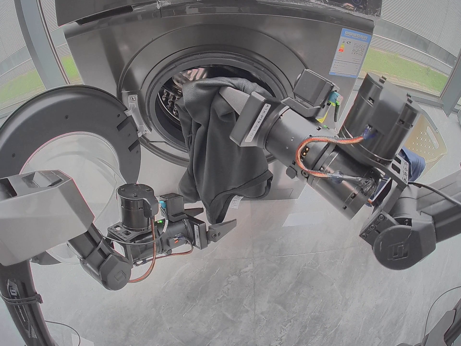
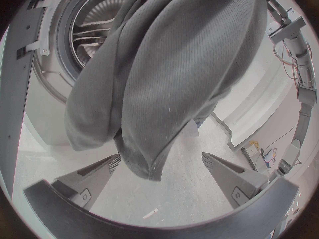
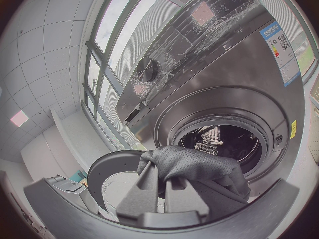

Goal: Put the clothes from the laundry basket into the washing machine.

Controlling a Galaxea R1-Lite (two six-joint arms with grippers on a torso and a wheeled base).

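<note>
Down low, our left gripper [image 1: 218, 217] sits with fingers spread just beneath the hem of the dark grey garment [image 1: 216, 150], which our right gripper [image 3: 161, 180] pinches tight, draped before the washing machine's [image 1: 144, 39] open mouth.

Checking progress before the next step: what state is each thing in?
Washing machine door, open wide.
Grey garment, hanging at the drum opening, mostly outside.
Right gripper, shut on the garment.
Left gripper, open, empty, below the garment.

Garment [image 1: 218, 159] before washing machine [image 1: 110, 49], door [image 1: 72, 116] left
</note>
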